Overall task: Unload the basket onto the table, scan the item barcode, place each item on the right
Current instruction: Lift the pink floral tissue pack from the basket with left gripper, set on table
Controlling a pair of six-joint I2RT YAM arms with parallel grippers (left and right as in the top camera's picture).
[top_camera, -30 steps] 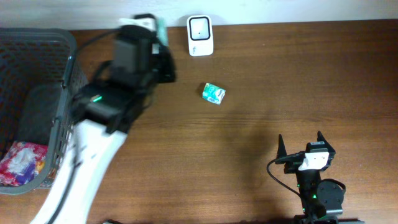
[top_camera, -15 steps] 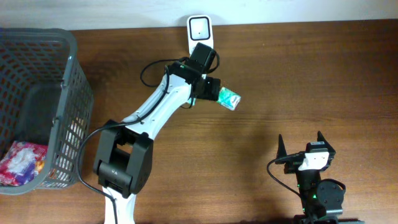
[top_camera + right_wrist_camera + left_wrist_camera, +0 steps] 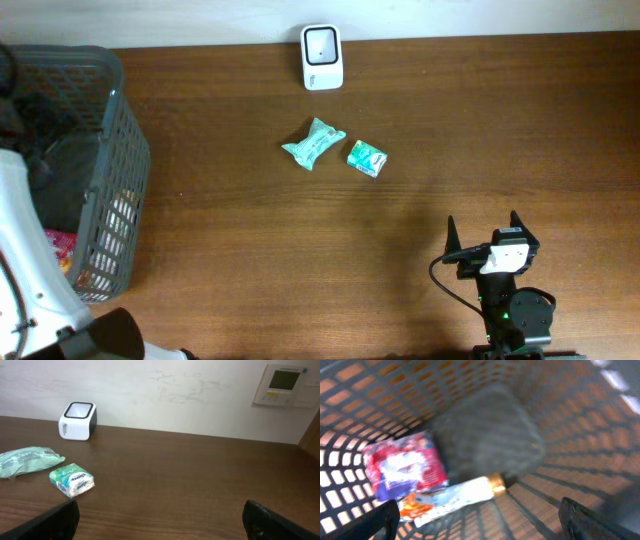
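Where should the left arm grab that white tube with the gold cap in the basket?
Grip the white tube across its narrow body, toward the gold cap, coming straight down with jaws crosswise to its length. It lies flat on the basket floor, and its other end lies beside the red packet, so the cap half probably offers more room.

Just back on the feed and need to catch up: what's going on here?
The left gripper hangs open in the basket, above a red packet and a tube, holding nothing. A green pouch and a small green pack lie on the table in front of the scanner. The right gripper sits open at the near edge, idle.
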